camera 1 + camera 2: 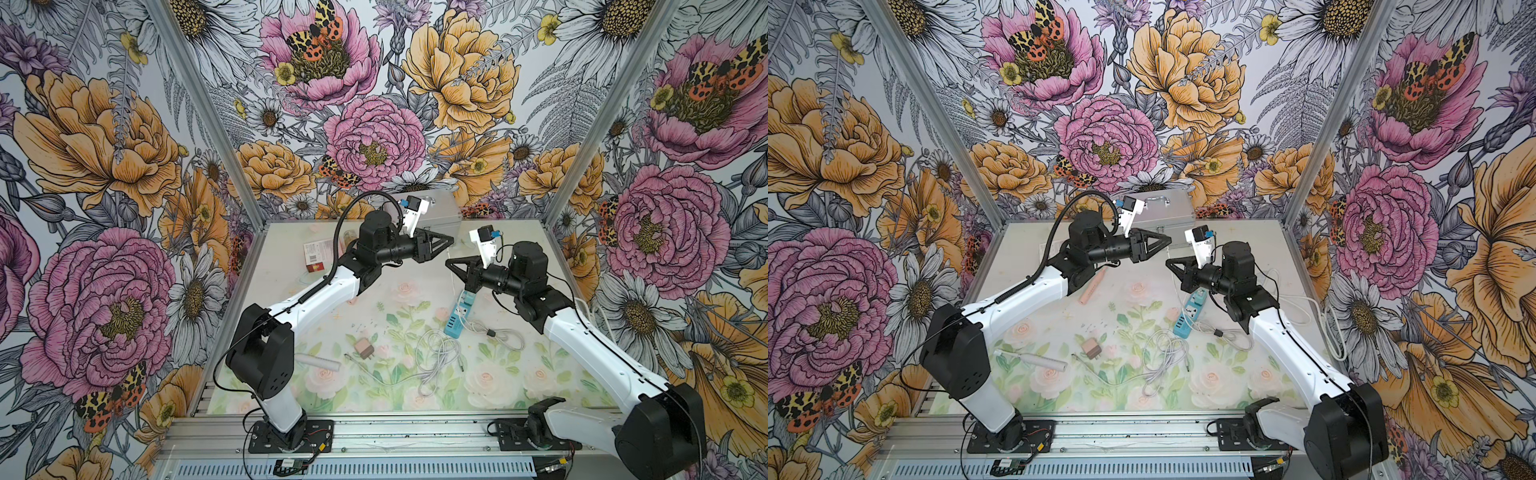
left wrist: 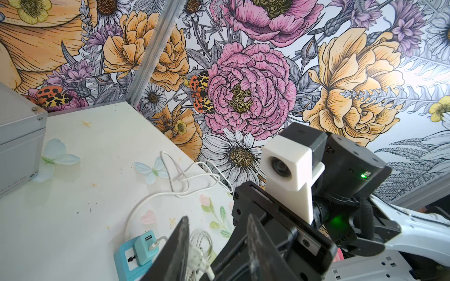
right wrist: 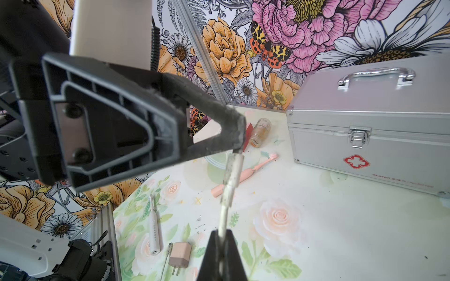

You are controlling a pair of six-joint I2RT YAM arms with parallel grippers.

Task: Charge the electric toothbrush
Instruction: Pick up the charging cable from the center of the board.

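Observation:
A white electric toothbrush [image 1: 318, 360] [image 3: 154, 231] lies near the table's front left. A pink toothbrush [image 1: 1092, 284] [image 3: 241, 175] lies farther back, beside the left arm. Above the table's middle, my right gripper [image 3: 220, 233] [image 1: 448, 262] is shut on a thin white cable [image 3: 225, 216]. The cable's white plug [image 3: 233, 170] [image 2: 198, 255] runs up to my left gripper [image 3: 239, 136] [image 2: 218, 219]. That gripper's fingers stand apart around the plug, which rests against one finger. The two grippers face each other tip to tip.
A blue power strip [image 1: 459, 316] [image 2: 129, 258] with a blue adapter [image 2: 146, 245] lies under the right arm. A pink adapter [image 1: 365, 348] and loose cables [image 1: 440, 353] lie mid-front. A silver case [image 1: 432, 212] stands at the back, with a red box [image 1: 316, 255] and a bottle [image 3: 261, 131] back left.

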